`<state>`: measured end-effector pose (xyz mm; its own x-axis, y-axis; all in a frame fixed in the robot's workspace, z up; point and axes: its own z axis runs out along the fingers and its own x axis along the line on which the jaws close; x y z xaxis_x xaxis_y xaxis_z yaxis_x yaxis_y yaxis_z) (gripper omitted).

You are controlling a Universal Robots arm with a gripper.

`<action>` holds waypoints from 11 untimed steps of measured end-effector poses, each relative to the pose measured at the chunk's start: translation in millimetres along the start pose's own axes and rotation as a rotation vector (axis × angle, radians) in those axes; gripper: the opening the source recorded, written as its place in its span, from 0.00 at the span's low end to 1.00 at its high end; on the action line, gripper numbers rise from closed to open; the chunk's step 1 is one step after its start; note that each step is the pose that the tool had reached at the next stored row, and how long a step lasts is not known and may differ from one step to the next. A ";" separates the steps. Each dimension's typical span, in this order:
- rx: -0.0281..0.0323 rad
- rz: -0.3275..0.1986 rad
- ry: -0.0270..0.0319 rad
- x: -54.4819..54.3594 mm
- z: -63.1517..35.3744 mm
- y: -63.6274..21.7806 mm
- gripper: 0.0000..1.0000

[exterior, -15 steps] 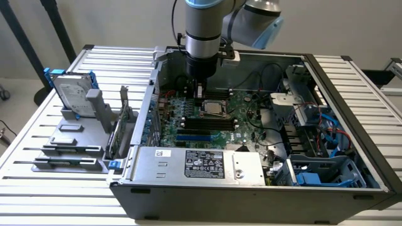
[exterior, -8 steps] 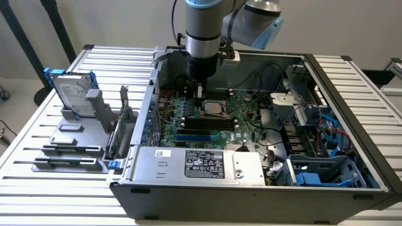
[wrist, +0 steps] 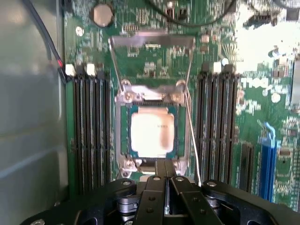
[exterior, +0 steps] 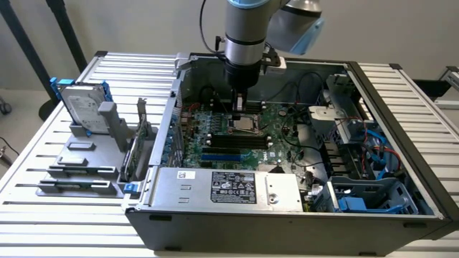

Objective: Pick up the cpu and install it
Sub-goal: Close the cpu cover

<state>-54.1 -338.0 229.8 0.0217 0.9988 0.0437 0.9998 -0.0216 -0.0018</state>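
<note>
CPU (wrist: 151, 131) lies flat in the socket frame (wrist: 140, 91) on the green motherboard (wrist: 154, 70), metal top facing up. The frame's edges sit close around all four of its sides. The top is a smooth, pale silver-grey plate with rounded corners, set on a thin darker rim. The outline is close to square (no marked long axis), and its sides run parallel to the black memory slots (wrist: 91, 131) that flank the socket on both sides.

The load plate (wrist: 152, 42) stands hinged open at the socket edge opposite the hand (wrist: 165, 165). A thin wire lever (wrist: 193, 140) runs along one side of the socket. Open room remains directly above the metal top.

The hand hangs just over the nearer socket edge, black fingers pressed together and holding nothing. In the exterior view, the hand (exterior: 239, 110) reaches down inside the open case (exterior: 287, 220), whose sheet-metal walls bound the board on every side. The case rests on a white slatted tabletop (exterior: 57, 215).
</note>
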 end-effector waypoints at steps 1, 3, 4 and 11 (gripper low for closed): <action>0.0003 0.000 0.0014 0.2 -1.7 4.5 0.11; 0.0014 0.000 0.0039 0.6 -6.5 13.6 0.11; 0.0019 0.000 0.0054 0.8 -9.5 18.1 0.11; 0.0070 0.000 0.0145 2.6 -34.3 49.9 0.11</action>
<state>-4.1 -337.9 264.1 0.0220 0.9981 0.0582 0.9997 -0.0215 -0.0087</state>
